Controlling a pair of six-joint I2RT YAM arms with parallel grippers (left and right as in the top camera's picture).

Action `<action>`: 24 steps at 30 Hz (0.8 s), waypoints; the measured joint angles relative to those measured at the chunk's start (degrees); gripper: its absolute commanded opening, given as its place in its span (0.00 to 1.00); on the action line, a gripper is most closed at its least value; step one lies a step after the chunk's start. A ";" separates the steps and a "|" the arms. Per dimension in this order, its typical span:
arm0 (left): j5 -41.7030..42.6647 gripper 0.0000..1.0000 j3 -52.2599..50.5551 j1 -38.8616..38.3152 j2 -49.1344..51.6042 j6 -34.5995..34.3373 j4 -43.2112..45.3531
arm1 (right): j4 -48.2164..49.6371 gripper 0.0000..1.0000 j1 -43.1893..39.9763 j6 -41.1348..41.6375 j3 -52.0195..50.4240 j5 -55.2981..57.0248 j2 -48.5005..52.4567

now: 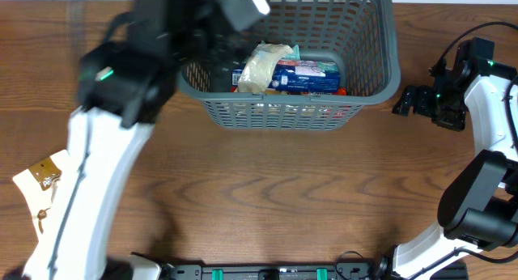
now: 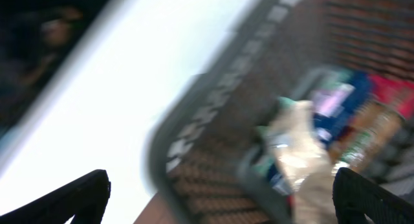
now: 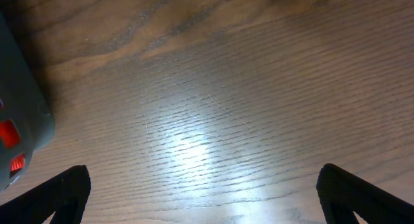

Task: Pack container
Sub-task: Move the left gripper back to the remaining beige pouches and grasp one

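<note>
We log the container [image 1: 275, 114] at upper centre: grey-blue, slotted lattice walls, thick rim, snack packets [image 1: 303, 76] inside. Fingers spread on left gripper [image 2: 226, 198] and right gripper [image 3: 210, 195].

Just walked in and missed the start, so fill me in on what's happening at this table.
The left robot arm is taking snack packets out of the container. The left gripper hangs over the container's left end, fingers wide apart with nothing between them; its view is blurred. A pale bag and a blue packet still lie inside. The right gripper is open and empty above the bare table to the container's right. One loose packet lies at the table's left edge.
</note>
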 measured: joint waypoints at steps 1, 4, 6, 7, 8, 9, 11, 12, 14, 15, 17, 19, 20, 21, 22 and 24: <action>-1.03 0.99 0.07 1.36 -1.11 -0.98 -0.22 | 0.00 0.99 0.00 0.00 0.00 0.00 0.00; -3.37 0.98 0.33 8.33 -3.74 -5.09 -3.39 | 0.00 0.99 0.00 0.00 0.00 0.00 0.00; -4.35 0.99 0.37 13.90 -4.09 -6.93 -7.02 | 0.02 0.99 0.00 -0.02 0.00 -0.02 0.00; -4.63 0.99 0.37 17.31 -3.67 -7.80 -9.60 | 0.02 0.99 0.00 -0.04 0.00 -0.02 0.00; -4.96 0.99 0.37 19.47 -3.15 -8.20 -10.99 | 0.02 0.99 0.00 -0.09 0.00 -0.04 0.00; -5.29 0.99 0.37 22.56 -2.05 -8.72 -12.57 | 0.02 0.99 0.00 -0.13 0.00 -0.04 0.00; -5.64 0.99 0.35 26.86 0.46 -9.35 -14.60 | 0.04 0.99 0.00 -0.15 0.00 -0.09 0.00; -5.73 0.99 0.35 29.14 2.49 -9.55 -15.39 | 0.07 0.99 0.00 -0.15 0.00 -0.13 0.00; -5.86 0.98 0.28 32.06 6.78 -9.75 -15.69 | 0.20 0.99 0.00 -0.15 0.00 -0.20 0.00; -5.92 0.99 0.24 33.66 8.79 -9.77 -15.67 | 0.22 0.99 0.00 -0.15 0.00 -0.20 0.00; -5.95 0.99 0.17 35.56 13.46 -9.70 -15.69 | 0.22 0.99 0.00 -0.15 0.00 -0.22 0.00; -6.01 0.99 0.09 36.54 17.70 -9.49 -15.87 | 0.22 0.99 0.00 -0.15 0.00 -0.22 0.00; -6.05 0.99 0.00 36.83 20.44 -9.22 -16.04 | 0.20 0.99 0.00 -0.15 0.00 -0.22 0.00; -6.05 0.99 -0.07 36.89 22.23 -9.07 -16.20 | 0.20 0.99 0.00 -0.15 0.00 -0.22 0.00; -6.05 0.98 -0.15 36.89 23.89 -8.94 -16.31 | 0.22 0.99 0.00 -0.15 0.00 -0.22 0.00; -5.77 0.99 -0.22 36.76 27.98 -8.83 -16.61 | 0.20 0.99 0.00 -0.15 0.00 -0.22 0.00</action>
